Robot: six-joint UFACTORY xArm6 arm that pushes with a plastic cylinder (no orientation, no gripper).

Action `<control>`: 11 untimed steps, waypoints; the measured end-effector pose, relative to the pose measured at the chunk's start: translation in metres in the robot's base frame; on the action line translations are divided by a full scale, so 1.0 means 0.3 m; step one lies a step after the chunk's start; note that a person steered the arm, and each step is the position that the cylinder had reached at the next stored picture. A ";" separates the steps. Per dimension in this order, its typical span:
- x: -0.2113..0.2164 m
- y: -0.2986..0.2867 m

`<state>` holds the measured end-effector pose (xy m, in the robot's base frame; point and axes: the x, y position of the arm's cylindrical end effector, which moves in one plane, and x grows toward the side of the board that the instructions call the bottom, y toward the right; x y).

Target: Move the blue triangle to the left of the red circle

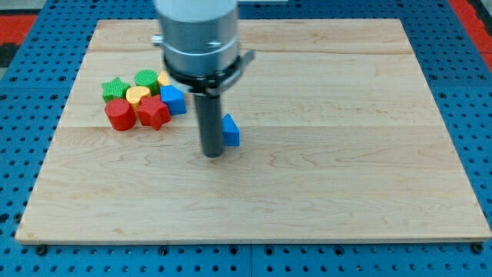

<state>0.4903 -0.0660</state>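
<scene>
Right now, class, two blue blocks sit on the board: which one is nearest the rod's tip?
The blue triangle, alone just to the view's right of my tip. The other blue block sits packed in the cluster at the view's left.

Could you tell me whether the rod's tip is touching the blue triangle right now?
Cannot tell. In the camera view my tip sits just to the view's left of the blue triangle, with the rod overlapping the block's edge, so neither contact nor gap shows.
</scene>
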 end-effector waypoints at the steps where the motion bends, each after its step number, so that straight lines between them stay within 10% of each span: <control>1: 0.073 0.222; 3: -0.083 0.292; 8: 0.002 -0.657; 11: 0.029 -0.482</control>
